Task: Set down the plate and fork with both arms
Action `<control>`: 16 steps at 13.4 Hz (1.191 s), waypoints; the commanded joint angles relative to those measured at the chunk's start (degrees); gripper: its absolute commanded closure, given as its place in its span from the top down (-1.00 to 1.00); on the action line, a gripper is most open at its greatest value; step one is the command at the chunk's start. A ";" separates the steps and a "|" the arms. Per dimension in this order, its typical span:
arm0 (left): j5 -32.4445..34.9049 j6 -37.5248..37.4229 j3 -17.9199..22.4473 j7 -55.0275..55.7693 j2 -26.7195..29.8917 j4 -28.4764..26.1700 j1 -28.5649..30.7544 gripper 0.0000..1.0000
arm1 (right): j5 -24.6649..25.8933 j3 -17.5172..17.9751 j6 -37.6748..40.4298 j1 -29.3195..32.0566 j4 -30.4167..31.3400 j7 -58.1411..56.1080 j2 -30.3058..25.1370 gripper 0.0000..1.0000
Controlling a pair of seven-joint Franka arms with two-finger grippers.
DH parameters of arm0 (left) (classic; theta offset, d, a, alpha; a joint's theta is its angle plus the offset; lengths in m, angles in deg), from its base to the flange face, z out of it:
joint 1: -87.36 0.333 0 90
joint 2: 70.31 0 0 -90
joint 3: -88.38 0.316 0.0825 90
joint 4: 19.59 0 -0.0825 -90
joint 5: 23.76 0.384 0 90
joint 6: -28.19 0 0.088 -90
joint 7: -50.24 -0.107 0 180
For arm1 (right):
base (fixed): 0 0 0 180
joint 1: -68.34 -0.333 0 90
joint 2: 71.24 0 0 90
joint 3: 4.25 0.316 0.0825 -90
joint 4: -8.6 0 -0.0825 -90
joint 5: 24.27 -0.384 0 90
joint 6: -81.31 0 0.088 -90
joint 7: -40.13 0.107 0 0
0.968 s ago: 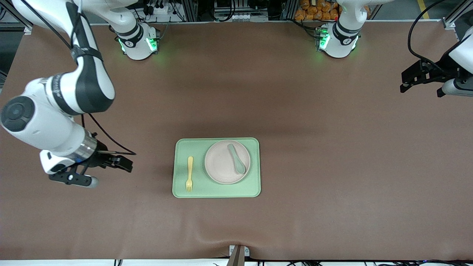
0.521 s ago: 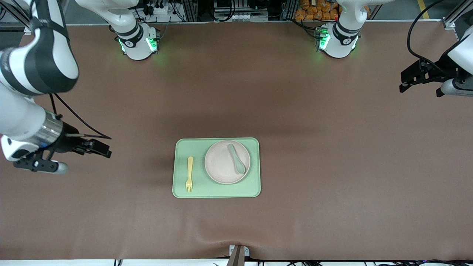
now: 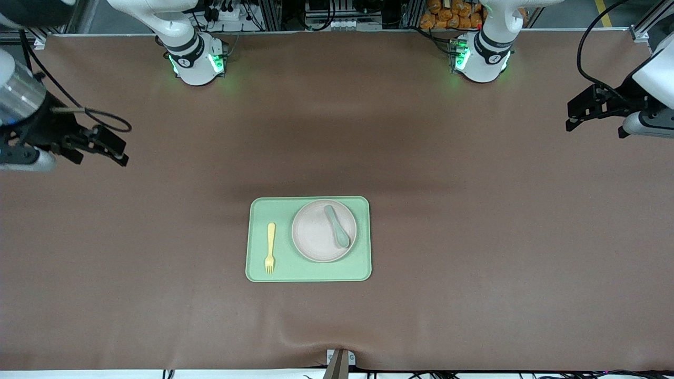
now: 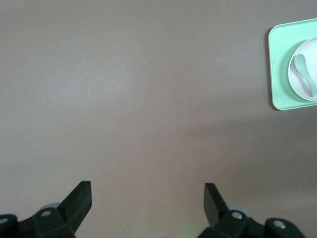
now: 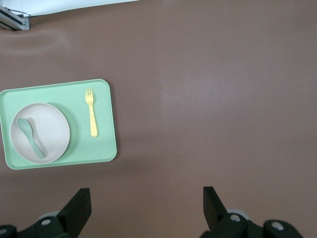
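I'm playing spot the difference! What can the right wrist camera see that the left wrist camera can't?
Only the right wrist view shows the small pale yellow plastic fork and the whole rectangular light-green tray. Only the left wrist view shows the left gripper, open over bare brown table. Both show the round cream plate with the teal-green spoon lying on it; the left wrist view cuts the plate off at its edge. The right gripper is open too.

No legible text, labels or nos. anywhere (arm-base markings too small to read).
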 commanded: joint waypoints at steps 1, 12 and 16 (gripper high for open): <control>-0.06 -0.63 0.29 -0.56 0.56 -0.09 0.33 1.00 | 0.58 -1.25 -0.84 0.17 6.98 -4.78 -6.96 1.00; -0.23 -0.55 0.29 1.02 0.38 -0.09 0.25 1.00 | 0.40 -3.70 -1.72 2.37 4.80 -9.90 -4.25 1.00; -0.23 -0.55 0.20 1.02 0.38 -0.09 0.33 1.00 | 0.40 -3.71 -1.63 2.45 4.80 -9.99 -4.08 1.00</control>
